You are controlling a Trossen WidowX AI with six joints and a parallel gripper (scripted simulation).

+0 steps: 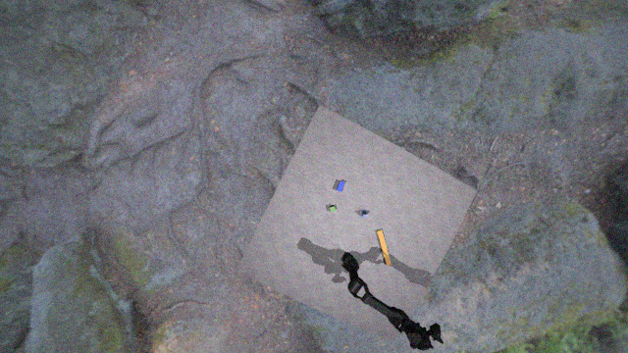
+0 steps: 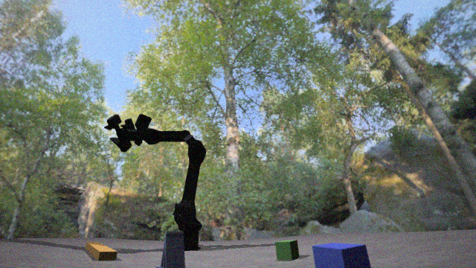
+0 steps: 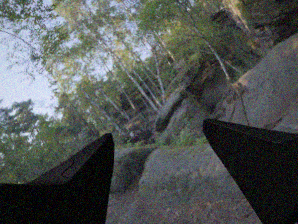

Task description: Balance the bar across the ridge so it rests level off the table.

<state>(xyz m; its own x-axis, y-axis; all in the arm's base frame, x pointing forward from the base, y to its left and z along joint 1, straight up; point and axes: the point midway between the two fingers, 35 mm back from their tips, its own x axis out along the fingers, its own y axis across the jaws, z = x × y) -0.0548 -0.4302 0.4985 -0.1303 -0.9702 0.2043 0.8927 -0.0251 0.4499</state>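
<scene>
The orange bar (image 1: 384, 247) (image 2: 101, 251) lies flat on the grey table (image 1: 392, 172), apart from the ridge. The ridge (image 1: 363, 213) (image 2: 174, 250) is a narrow dark slate-blue piece standing upright; its foot is cut off by the lower edge of the exterior view. My gripper (image 2: 111, 131) (image 3: 159, 132) is open with nothing between its fingers. It is high above the table, well away from the bar and the ridge. The wrist view shows only rocks and trees beyond the fingers, neither the bar nor the ridge.
A green block (image 1: 333, 208) (image 2: 287, 250) and a larger blue block (image 1: 340, 185) (image 2: 340, 256) stand on the table on the other side of the ridge from the bar. The arm's shadow crosses the table by the bar. Rocks surround the table.
</scene>
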